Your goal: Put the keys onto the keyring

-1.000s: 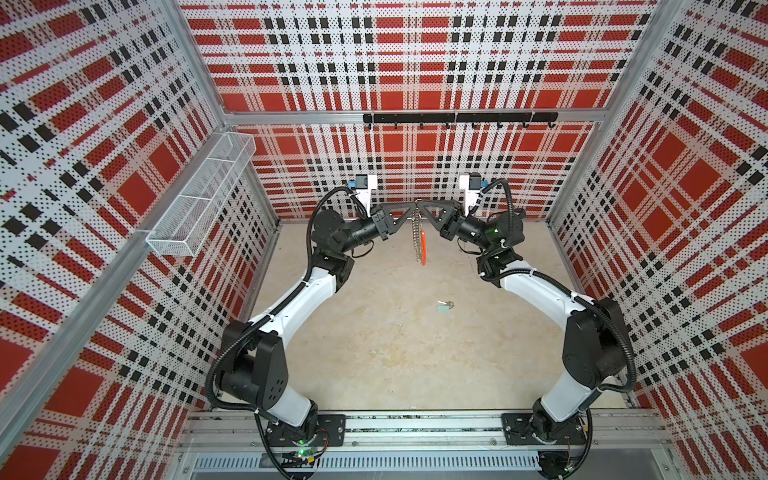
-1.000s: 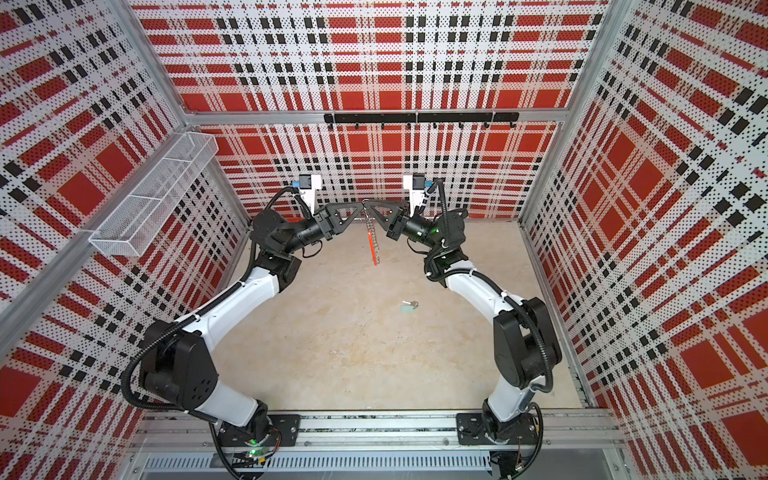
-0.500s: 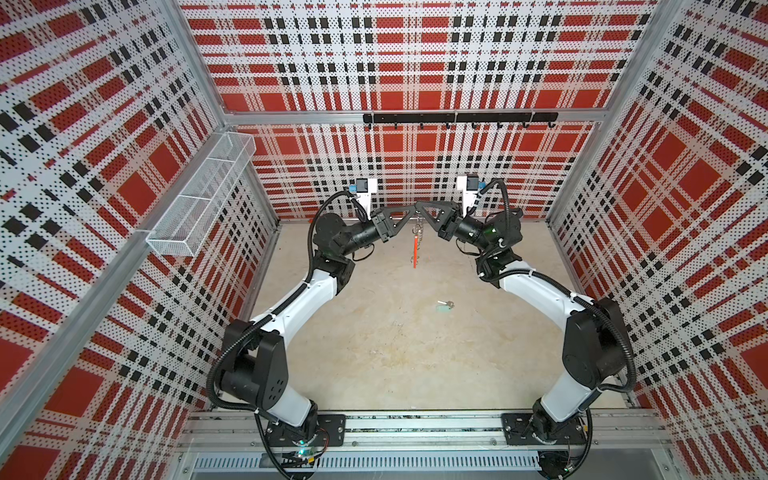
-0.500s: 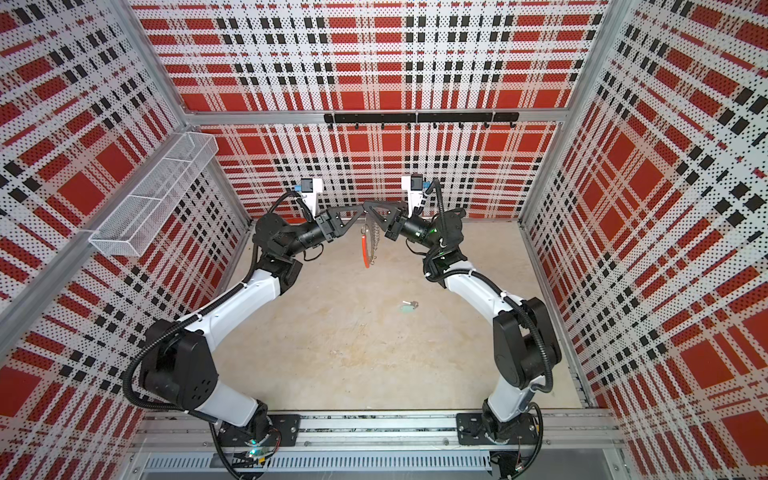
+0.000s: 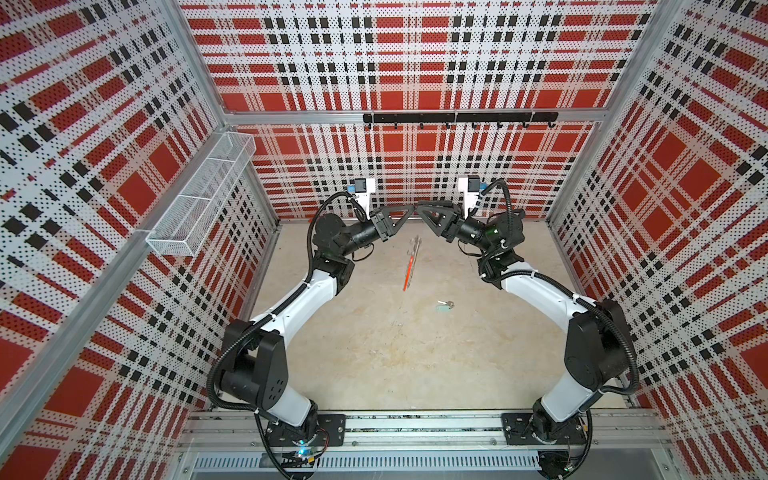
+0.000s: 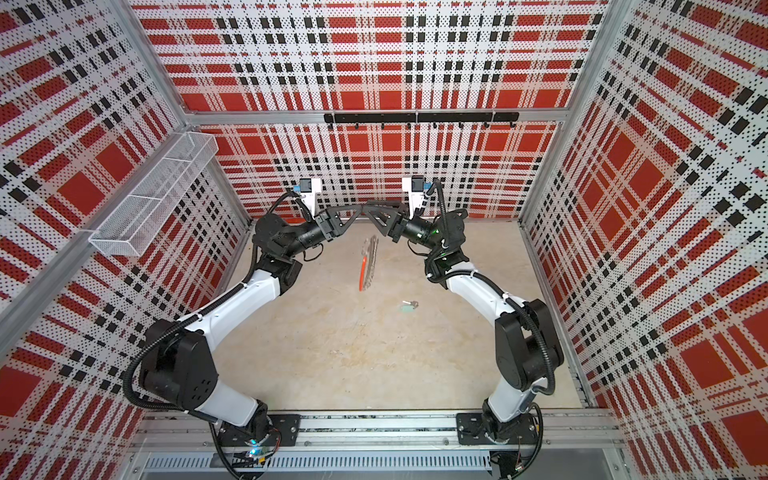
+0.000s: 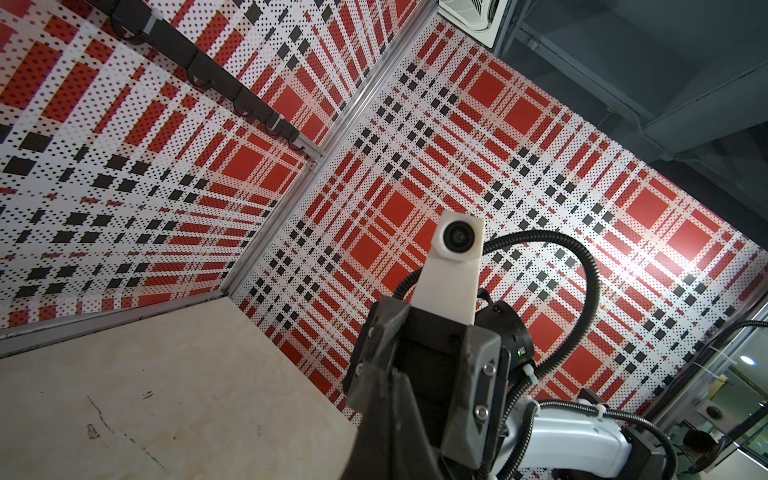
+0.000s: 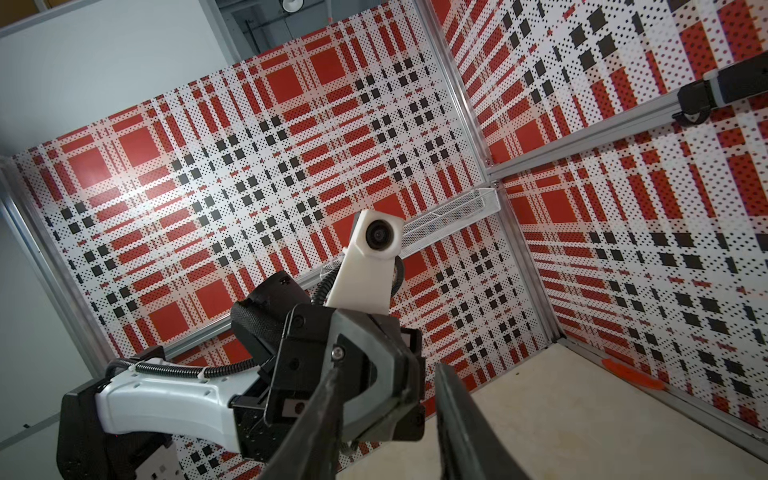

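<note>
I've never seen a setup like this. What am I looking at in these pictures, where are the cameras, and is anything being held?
These are two robot arms fixed to a rail at the front of the table, boxed in by plaid walls. Two pictures look down from side-by-side overhead cameras; two come from a camera on each wrist, each seeing the other arm. Each arm ends in a two-fingered claw. The left claw is shut; the right claw has its fingers apart, nothing between them. Below them is the keyring, a dark ring with an orange part, edge-on and blurred; neither claw seems to hold it. The keys, with a pale green tag, lie on the table.
</note>
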You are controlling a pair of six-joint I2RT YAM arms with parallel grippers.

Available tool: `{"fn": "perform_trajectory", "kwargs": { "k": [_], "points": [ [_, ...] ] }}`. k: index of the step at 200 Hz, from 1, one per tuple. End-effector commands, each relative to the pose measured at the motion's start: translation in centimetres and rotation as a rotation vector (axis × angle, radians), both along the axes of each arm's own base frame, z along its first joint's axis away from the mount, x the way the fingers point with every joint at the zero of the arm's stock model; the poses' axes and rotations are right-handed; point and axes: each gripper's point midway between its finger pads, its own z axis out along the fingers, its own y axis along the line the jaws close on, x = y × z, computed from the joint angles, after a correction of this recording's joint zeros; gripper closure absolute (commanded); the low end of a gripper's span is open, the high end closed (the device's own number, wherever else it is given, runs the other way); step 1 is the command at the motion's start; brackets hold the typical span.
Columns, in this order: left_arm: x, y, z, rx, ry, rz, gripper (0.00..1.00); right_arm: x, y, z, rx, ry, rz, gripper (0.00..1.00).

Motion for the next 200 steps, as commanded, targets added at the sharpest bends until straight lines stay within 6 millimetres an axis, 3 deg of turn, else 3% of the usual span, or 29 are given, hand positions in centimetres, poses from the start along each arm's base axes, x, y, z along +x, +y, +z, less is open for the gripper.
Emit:
{"fn": "perform_trajectory", "kwargs": {
  "k": [1,29,42,64,83,97,119,150,200],
  "points": [
    [-0.7,0.8,1.3,-0.019,-0.046,0.012,1.0,-0.2,-1.6,0.6,0.01,-0.014,-0.045,0.66],
    [0.0,2.0,-0.5,-0.008,-0.007,0.058,1.0,1.3,-3.1,-3.7,-0.038,0.068,-0.141,0.68],
    [0.7,2.7,-1.8,0.004,0.024,0.086,1.0,2.2,-3.6,-7.0,-0.096,0.131,-0.21,0.68],
    [2.1,3.7,-5.2,0.056,0.101,0.155,1.0,3.6,-4.4,-12.8,-0.203,0.248,-0.318,0.72],
    [3.6,4.8,-8.7,0.131,0.18,0.243,1.0,4.4,-5.1,-16.6,-0.264,0.35,-0.378,0.74],
    [4.8,5.7,-11.8,0.219,0.254,0.339,0.89,4.6,-5.3,-18.7,-0.305,0.401,-0.411,0.75],
    [6.5,8.5,-16.6,0.374,0.375,0.544,0.82,4.5,-4.5,-22.5,-0.415,0.487,-0.482,0.77],
    [6.5,11.2,-21.8,0.518,0.49,0.697,0.78,4.7,-2.5,-26.9,-0.541,0.587,-0.541,0.79],
    [5.4,13.2,-25.5,0.524,0.61,0.773,0.78,7.4,2.1,-31.3,-0.647,0.639,-0.506,0.81]
  ]
}}
